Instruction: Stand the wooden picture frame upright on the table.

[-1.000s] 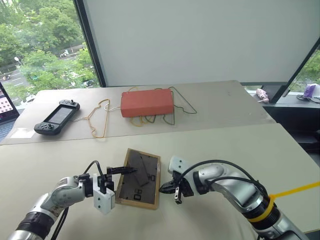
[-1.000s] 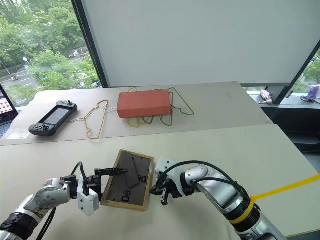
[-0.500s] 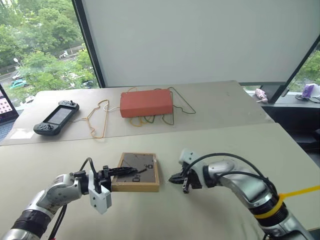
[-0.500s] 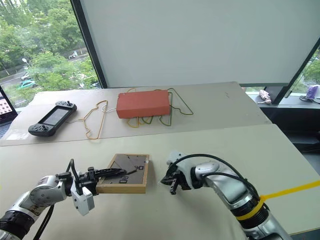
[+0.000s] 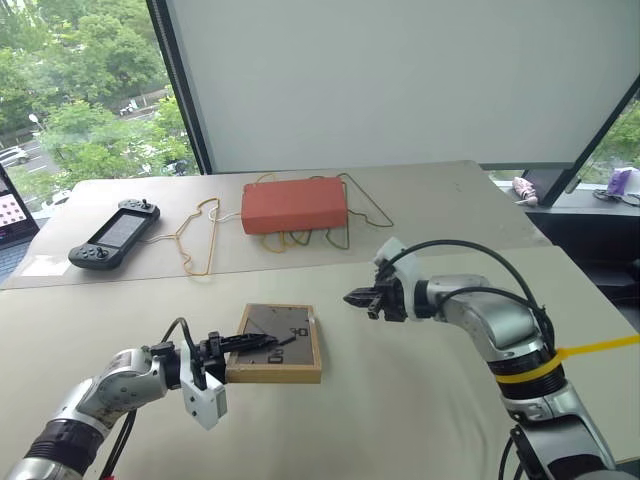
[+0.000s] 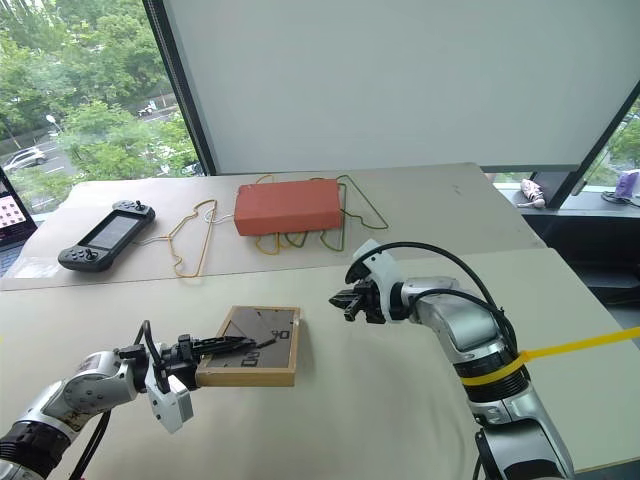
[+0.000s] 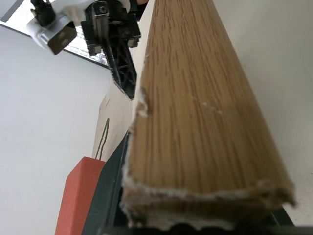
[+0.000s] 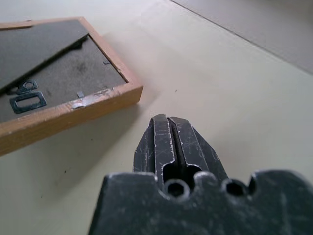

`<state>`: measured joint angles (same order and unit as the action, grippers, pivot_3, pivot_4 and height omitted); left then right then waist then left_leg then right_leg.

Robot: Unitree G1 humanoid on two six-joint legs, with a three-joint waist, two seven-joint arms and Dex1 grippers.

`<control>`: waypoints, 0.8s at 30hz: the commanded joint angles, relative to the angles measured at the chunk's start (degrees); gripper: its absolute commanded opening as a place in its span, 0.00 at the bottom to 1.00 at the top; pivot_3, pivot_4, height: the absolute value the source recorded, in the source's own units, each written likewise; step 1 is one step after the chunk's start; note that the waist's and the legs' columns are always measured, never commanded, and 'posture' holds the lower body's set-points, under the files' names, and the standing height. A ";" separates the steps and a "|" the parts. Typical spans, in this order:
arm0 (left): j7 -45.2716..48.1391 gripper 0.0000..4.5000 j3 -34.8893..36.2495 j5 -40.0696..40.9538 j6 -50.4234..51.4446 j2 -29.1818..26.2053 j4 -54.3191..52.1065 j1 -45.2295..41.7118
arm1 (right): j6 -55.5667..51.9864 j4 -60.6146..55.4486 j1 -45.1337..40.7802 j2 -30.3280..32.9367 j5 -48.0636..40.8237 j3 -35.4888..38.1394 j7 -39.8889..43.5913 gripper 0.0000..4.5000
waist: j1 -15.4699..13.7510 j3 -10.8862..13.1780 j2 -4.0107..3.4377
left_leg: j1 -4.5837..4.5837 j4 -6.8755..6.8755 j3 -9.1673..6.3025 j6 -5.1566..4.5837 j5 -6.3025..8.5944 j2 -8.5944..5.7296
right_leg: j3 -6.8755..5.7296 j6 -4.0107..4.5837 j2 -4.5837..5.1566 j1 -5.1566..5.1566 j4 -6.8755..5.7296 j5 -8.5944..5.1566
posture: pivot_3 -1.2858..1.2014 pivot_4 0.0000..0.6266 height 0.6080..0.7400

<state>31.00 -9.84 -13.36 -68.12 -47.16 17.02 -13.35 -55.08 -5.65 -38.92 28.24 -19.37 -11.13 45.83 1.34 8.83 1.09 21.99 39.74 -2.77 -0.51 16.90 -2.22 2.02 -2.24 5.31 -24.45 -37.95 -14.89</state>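
My left hand [image 5: 262,343] pinches the wooden picture frame [image 5: 276,343] by its left side. One finger lies across the dark back of the frame and the other is under it. The frame is tipped up off the worktop [image 5: 420,400], with its near edge raised and its dark back facing up and away from me. The little fold-out stand [image 6: 243,331] on the back is lifted a bit. In my left wrist view the light wood edge of the frame [image 7: 195,122] is very close.

My right hand [image 5: 352,297] is in the air, to the right of the frame and apart from it. Its two black fingers [image 8: 168,142] are pressed together and hold nothing. They point toward the frame.

Farther back on the worktop there is an orange-red box [image 5: 293,204]. It sits on some wire hangers [image 5: 195,235] that stick out on both sides. A black game console [image 5: 114,234] lies to the left of the hangers, near the window [image 5: 80,90]. Green trees show outside
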 commanded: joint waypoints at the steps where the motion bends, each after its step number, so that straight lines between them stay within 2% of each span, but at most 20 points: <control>1: -2.62 0.24 3.29 -1.37 -0.79 0.33 -3.16 0.03 | -0.65 -2.73 -1.08 -1.44 -1.96 0.71 -0.26 0.00 | -0.01 0.00 0.00 | 0.00 0.01 0.00 -0.01 0.00 -0.01 | 0.00 0.00 0.00 0.01 0.02 0.00 | 0.52 0.24 1.00; 5: -5.60 0.24 8.29 -6.95 -7.45 2.64 -7.72 -0.34 | -3.38 -1.63 -4.09 -5.45 -5.17 1.97 -0.29 0.00 | 0.26 0.00 0.00 | 0.00 0.02 0.01 0.00 0.00 0.03 | 0.01 0.00 -0.04 -0.06 0.04 0.00 | 0.52 0.24 1.00; 9: -7.47 0.24 11.83 -11.43 -11.34 5.01 -10.35 1.39 | -3.05 -1.49 -5.80 -7.01 -6.19 -2.63 3.20 0.00 | 0.46 0.00 -0.01 | 0.03 0.02 0.01 0.01 -0.01 0.03 | 0.01 0.00 -0.02 -0.12 0.01 0.00 | 0.52 0.24 1.00; 17: -9.60 0.24 11.43 -15.19 -11.37 5.79 -7.40 -0.84 | 2.97 -0.35 -6.47 -5.12 -2.98 -13.67 11.34 0.00 | 0.73 0.01 -0.01 | 0.07 0.06 -0.01 0.00 0.00 -0.02 | -0.04 0.00 0.01 -0.12 -0.01 0.00 | 0.52 0.24 1.00; 21: -10.63 0.24 12.27 -16.95 -12.33 6.37 -6.33 -1.84 | 1.84 -1.90 -6.00 -5.80 -3.30 -16.20 12.02 0.00 | 0.83 0.00 -0.01 | 0.07 0.07 -0.03 0.01 0.00 -0.02 | -0.08 0.00 0.00 -0.12 -0.01 0.00 | 0.52 0.24 1.00; 24: -11.38 0.24 12.43 -17.83 -12.58 6.65 -5.98 -1.95 | 0.42 -1.71 -6.00 -7.05 -4.67 -15.20 12.36 0.00 | 1.09 0.01 -0.01 | 0.07 0.06 -0.02 0.01 0.00 0.01 | -0.08 0.00 -0.01 -0.16 -0.03 0.00 | 0.52 0.24 1.00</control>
<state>23.91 -0.19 -33.54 -80.41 -41.27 12.39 -12.70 -53.30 -5.52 -45.02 23.08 -21.57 -24.26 56.12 2.43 8.84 1.08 22.05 39.79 -2.79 -0.50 16.90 -2.20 1.94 -2.24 5.30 -24.62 -37.98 -14.89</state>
